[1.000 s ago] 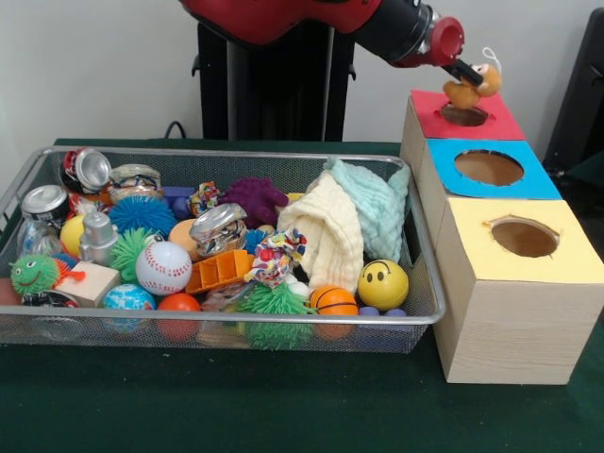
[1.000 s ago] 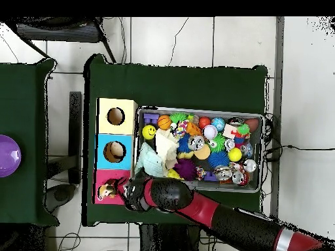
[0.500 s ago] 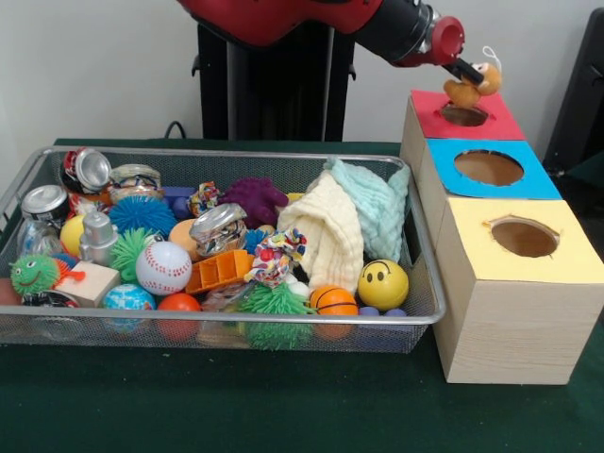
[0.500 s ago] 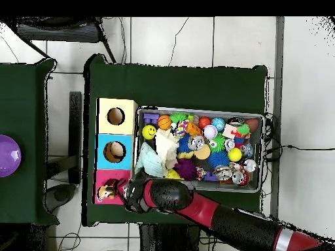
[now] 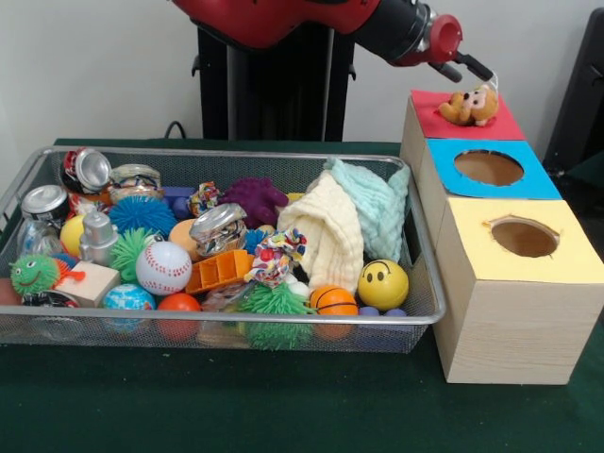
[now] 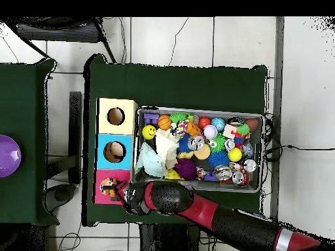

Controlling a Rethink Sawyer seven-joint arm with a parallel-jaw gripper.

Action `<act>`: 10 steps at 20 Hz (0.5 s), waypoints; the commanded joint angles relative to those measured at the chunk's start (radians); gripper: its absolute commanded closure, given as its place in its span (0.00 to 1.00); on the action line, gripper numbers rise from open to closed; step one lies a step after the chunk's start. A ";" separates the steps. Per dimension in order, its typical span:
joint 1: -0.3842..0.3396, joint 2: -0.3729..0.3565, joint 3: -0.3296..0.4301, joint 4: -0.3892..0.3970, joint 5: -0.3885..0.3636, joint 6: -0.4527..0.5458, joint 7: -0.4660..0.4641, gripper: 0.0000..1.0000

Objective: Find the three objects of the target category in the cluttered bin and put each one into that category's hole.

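The claw point(image 5: 469, 68) hangs wide and empty just above the red box point(image 5: 495, 123). The plush toy point(image 5: 469, 105) lies on that box's top, over its hole.

Red arm point(image 5: 283, 14), black wrist segment

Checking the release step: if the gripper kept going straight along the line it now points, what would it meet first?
Probably the small plush toy lying on the red box top, over its hole. The gripper slants down just above it, apart from it. Depth is unclear, so it might pass beside the toy and meet the red top instead.
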 commanded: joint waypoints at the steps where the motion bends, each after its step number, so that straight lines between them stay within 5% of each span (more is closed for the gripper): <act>1: -0.014 0.020 -0.003 -0.155 -0.016 -0.058 0.041 0.00; 10: -0.017 0.018 0.003 -0.154 -0.010 -0.053 0.052 0.00</act>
